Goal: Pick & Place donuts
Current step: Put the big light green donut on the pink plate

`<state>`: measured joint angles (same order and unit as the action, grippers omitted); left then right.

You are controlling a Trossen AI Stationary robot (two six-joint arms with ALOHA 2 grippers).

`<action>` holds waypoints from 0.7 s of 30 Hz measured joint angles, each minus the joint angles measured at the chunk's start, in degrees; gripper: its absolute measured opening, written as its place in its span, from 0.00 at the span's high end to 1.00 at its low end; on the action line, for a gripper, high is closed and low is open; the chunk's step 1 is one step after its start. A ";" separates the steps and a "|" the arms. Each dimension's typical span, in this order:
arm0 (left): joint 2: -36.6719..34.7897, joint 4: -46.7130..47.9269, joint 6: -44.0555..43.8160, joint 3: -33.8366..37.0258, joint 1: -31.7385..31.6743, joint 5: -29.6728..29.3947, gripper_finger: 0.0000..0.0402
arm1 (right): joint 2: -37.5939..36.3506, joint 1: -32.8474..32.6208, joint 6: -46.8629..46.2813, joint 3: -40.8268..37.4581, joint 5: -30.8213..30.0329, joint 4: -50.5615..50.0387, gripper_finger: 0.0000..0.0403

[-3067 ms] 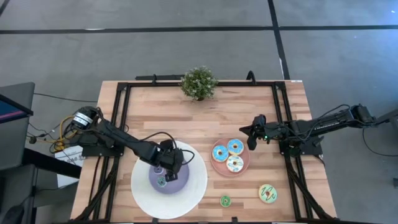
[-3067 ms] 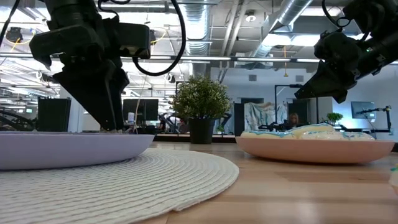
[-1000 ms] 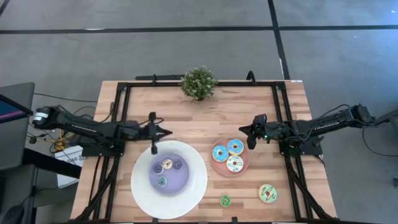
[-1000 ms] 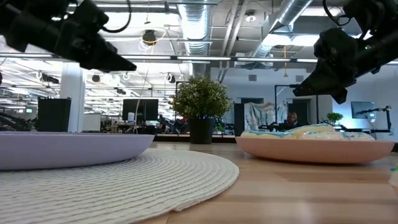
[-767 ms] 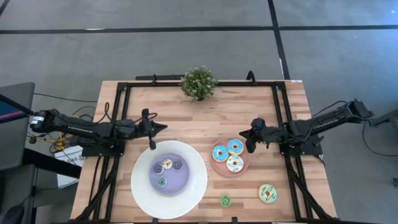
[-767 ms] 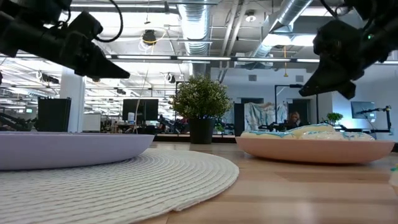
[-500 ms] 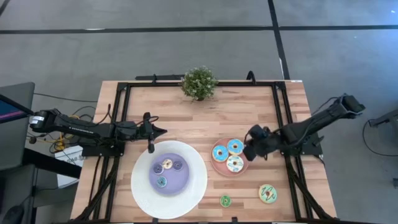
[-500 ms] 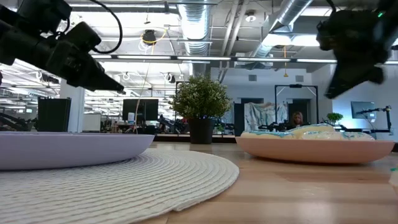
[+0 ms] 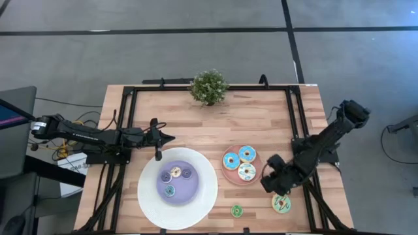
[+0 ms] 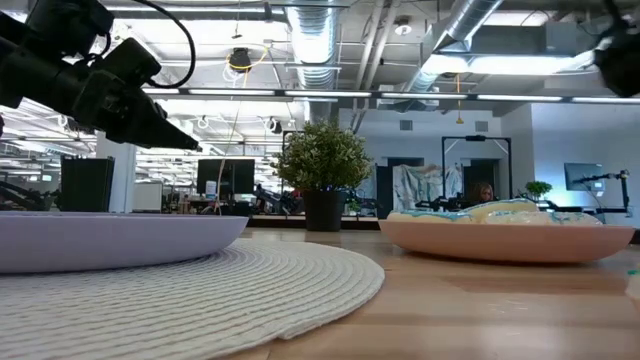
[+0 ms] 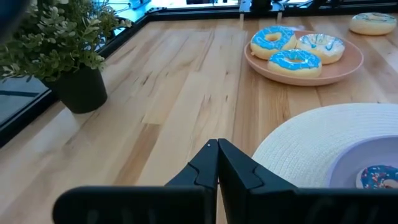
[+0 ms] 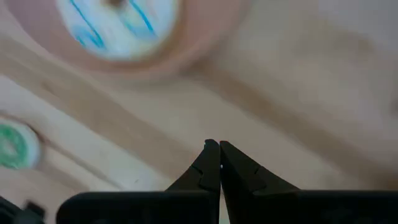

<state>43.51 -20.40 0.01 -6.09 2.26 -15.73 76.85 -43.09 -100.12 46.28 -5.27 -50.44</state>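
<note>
- Donuts sit in three groups in the high view: three bigger ones, two blue-iced (image 9: 231, 160) (image 9: 247, 154) and one white-iced (image 9: 246, 172), fill the round pink plate (image 9: 225, 173) right of centre.
- Four tiny ones, one orange (image 9: 175, 172), two purple (image 9: 187, 173) and one green (image 9: 169, 190), lie on the purple middle of the large white plate (image 9: 198, 207) at lower centre-left.
- One green bigger donut (image 9: 281, 203) lies on the bare wooden table (image 9: 196, 124) at lower right, with a tiny green one (image 9: 236, 210) to its left, near the bottom edge.
- My right gripper (image 9: 267, 185) hangs between the pink plate and the green bigger donut; my right wrist view shows its fingers pressed together, nothing between them, with the white-iced donut ahead and a green one at the frame's left edge.
- My left gripper (image 9: 157, 155) sits at centre-left, at the upper-left rim of the white plate, fingers fully closed and empty.
- Potted plant (image 9: 209, 87) stands at the table's top-centre edge.
</note>
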 joint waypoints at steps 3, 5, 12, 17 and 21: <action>0.00 0.01 0.15 0.00 0.00 -0.03 1.00 | 0.43 -2.72 -4.47 0.04 3.78 -0.05 1.00; -0.02 -0.04 0.24 0.00 0.00 -0.49 1.00 | 0.12 -4.25 -7.07 0.15 4.87 0.17 1.00; -0.02 -0.02 0.61 0.00 0.00 -2.80 1.00 | -0.34 -9.59 -12.81 2.16 5.43 -0.10 0.86; -0.02 -0.07 1.86 -0.02 0.00 -4.00 1.00 | 1.23 -12.62 -17.07 2.16 7.64 0.17 0.71; -0.02 -0.07 1.85 -0.02 0.00 -4.52 1.00 | 4.40 -13.95 -16.81 2.19 8.88 0.53 0.59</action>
<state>43.48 -20.47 1.86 -6.11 2.26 -20.25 81.25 -57.04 -116.93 48.47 3.62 -49.92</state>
